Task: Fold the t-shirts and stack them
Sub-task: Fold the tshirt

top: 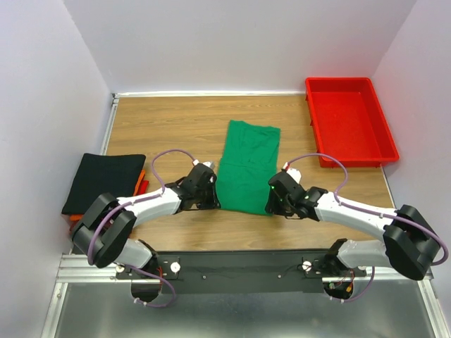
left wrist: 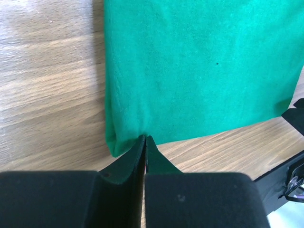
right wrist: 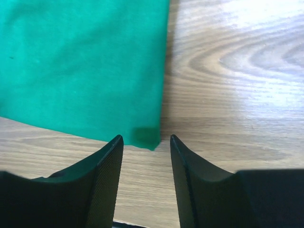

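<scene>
With the green shirt [top: 246, 169] flat left of the tray [top: 350, 120], you appear to be seizing its near hem: left gripper [left wrist: 144, 138] closed tight at one corner (pinch unclear), right gripper [right wrist: 146, 138] spread, empty, astride the other, so close it before folding.

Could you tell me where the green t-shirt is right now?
In the top view, the green t-shirt lies mid-table, its near edge between the left hand and right hand, left of the red tray.
</scene>
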Available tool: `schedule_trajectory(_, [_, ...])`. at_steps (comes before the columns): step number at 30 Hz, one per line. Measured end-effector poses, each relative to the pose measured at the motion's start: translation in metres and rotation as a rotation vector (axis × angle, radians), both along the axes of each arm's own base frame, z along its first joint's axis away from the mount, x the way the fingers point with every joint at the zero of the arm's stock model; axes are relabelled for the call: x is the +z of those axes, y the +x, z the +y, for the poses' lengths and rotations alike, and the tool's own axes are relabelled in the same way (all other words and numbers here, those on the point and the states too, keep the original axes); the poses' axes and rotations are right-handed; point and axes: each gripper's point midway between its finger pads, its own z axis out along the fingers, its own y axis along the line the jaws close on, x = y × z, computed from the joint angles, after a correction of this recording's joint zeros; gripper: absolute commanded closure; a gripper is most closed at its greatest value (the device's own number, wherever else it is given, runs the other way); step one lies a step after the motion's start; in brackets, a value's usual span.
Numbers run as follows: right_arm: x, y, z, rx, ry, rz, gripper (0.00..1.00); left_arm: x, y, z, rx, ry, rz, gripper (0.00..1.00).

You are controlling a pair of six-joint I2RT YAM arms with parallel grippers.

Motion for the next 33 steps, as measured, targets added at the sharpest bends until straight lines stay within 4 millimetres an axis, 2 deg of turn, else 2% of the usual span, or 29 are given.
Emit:
schedule_trajectory(3, [-0.004,-0.003,-0.004,-0.005,-0.011,0.015,0.56,0.001,-0.001,0.002,0.001,0.002,0.002,0.91])
schedule_trajectory(5, [-0.008,-0.006,-0.006,-0.010,-0.019,0.027,0.56,0.003,-0.001,0.004,0.006,0.006,0.000,0.88])
schedule_trajectory(10, [-0.016,-0.011,-0.012,-0.019,-0.035,0.050,0.57,0.006,0.004,0.015,0.044,0.029,-0.010,0.88])
schedule_trajectory(22, [-0.017,-0.011,-0.011,-0.023,-0.034,0.051,0.59,-0.002,0.003,0.027,0.073,0.056,0.006,0.86])
schedule_trajectory(25, [-0.016,-0.011,-0.011,-0.023,-0.033,0.051,0.59,-0.002,0.002,0.027,0.073,0.056,0.006,0.77])
schedule_trajectory(26, [-0.016,-0.011,-0.011,-0.023,-0.032,0.049,0.59,0.001,0.002,0.028,0.074,0.053,-0.001,0.69])
schedule_trajectory(28, [-0.016,-0.012,-0.012,-0.025,-0.028,0.048,0.59,0.011,0.004,0.029,0.081,0.041,-0.026,0.63])
schedule_trajectory(31, [-0.015,-0.013,-0.012,-0.032,-0.021,0.048,0.58,0.022,0.009,0.031,0.091,0.026,-0.062,0.60])
schedule_trajectory(33, [-0.015,-0.013,-0.012,-0.038,-0.017,0.048,0.58,0.022,0.012,0.033,0.103,0.029,-0.066,0.56])
